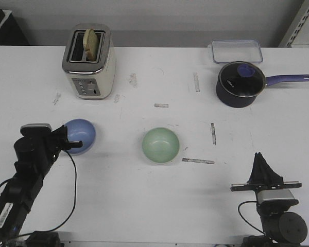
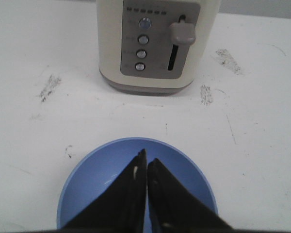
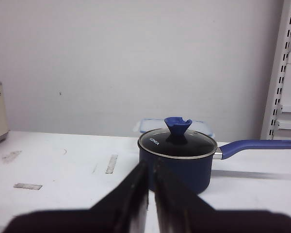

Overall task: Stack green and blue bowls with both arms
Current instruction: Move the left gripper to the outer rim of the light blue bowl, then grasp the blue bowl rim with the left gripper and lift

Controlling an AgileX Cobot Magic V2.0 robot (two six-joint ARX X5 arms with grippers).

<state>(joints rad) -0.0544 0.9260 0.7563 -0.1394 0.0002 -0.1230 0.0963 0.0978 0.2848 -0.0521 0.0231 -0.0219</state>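
Front view: blue bowl [image 1: 81,136] at table's 9 o'clock, left gripper [image 1: 74,144] over it; green bowl [image 1: 160,145] centre. Left wrist: fingers [image 2: 131,194] pressed together, empty. Right wrist: right gripper [image 3: 150,167] closed, empty, saucepan [image 3: 178,158] ahead at 12.

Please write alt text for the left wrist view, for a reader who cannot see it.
The left gripper, its black fingers closed to a narrow slit, hangs over the open blue bowl on a scuffed white table. Beyond the bowl stands a cream toaster with round buttons and a lever.
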